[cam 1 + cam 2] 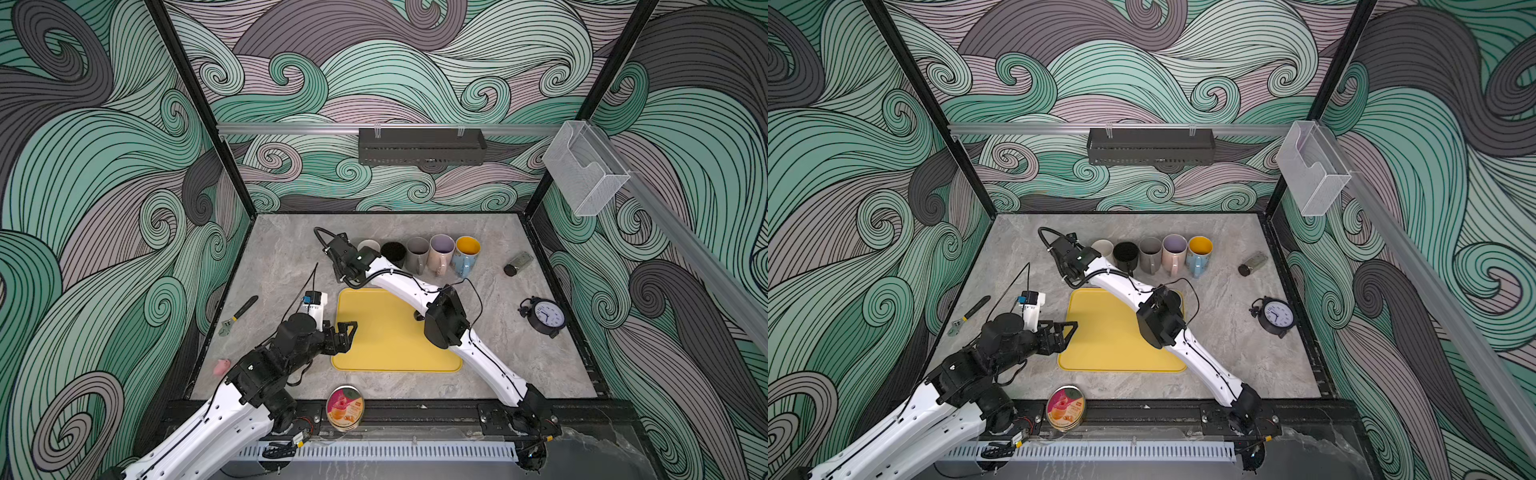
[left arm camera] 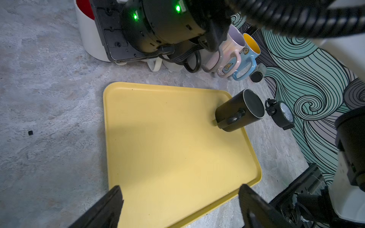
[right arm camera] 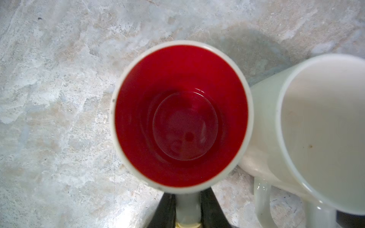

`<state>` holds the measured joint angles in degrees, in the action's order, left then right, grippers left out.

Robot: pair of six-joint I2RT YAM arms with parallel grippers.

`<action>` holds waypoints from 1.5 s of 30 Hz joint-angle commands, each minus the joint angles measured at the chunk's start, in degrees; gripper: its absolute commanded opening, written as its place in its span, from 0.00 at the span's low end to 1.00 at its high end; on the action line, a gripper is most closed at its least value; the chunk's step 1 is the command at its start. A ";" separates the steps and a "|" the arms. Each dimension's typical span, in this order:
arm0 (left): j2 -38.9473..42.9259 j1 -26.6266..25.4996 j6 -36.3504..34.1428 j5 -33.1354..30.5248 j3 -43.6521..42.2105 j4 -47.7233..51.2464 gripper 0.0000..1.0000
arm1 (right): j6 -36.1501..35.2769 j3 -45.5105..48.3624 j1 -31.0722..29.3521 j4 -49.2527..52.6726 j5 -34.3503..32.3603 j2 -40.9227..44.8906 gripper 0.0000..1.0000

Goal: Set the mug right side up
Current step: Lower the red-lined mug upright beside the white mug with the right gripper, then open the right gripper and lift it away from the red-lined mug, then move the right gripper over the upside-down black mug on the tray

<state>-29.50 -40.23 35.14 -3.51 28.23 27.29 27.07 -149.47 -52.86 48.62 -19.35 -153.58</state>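
I found the red-lined mug (image 3: 181,116) standing upright on the grey table (image 3: 49,98), mouth up, just beside a cream mug (image 3: 316,128). I could not tell whether the two touched. The right gripper (image 3: 187,194) was pinching its handle, one black finger pressed to each side. In both top views that arm reached across to the left end of the mug row at the back and hid the red-lined mug under its wrist.

The left gripper (image 2: 180,189) was spread wide and held nothing. It hovered over the left edge of the yellow tray (image 2: 158,138). On the tray's far right corner a black mug (image 2: 239,112) stood on end, handle at its side, well apart from either gripper.
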 commanded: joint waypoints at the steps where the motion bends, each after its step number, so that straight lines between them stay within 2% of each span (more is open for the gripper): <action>1: 0.61 -0.20 0.02 0.17 -0.52 -0.20 0.93 | 0.90 -1.88 -0.21 -1.29 -2.70 0.82 0.26; 7: 1.80 -0.14 0.31 0.18 -0.63 -0.04 0.93 | 0.84 -0.23 -0.56 -1.23 -2.49 2.52 0.28; 18: -0.98 -0.18 -0.49 1.93 0.62 -3.20 0.93 | -3.54 9.15 -2.11 -2.19 -4.31 16.25 0.35; 24: -2.84 -0.18 -1.33 0.92 1.19 -4.48 0.94 | -6.69 18.01 -3.83 -3.85 -7.54 26.98 0.39; 29: -6.13 -0.07 -1.73 0.82 2.76 -4.25 0.94 | -6.90 32.43 -5.87 -9.44 -15.43 38.08 0.42; 35: -9.40 0.15 -2.15 0.93 2.27 -8.81 0.95 | 1.73 51.44 -5.93 -16.85 -21.59 53.12 0.43; 39: -12.70 0.28 -2.37 1.85 3.63 -9.39 0.95 | 13.85 61.74 -5.91 -18.39 -26.19 61.66 0.41; 41: -13.21 0.29 -2.06 1.86 4.27 -8.64 0.95 | 21.51 63.81 -5.94 -14.51 -27.21 63.44 0.42; 45: -11.78 0.25 -2.35 0.42 3.11 -9.54 0.95 | 31.53 65.39 -6.35 -7.04 -26.47 63.16 0.44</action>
<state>-42.30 -40.21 33.93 -2.35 29.95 19.16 46.52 -85.82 -58.92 36.21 -43.35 -89.67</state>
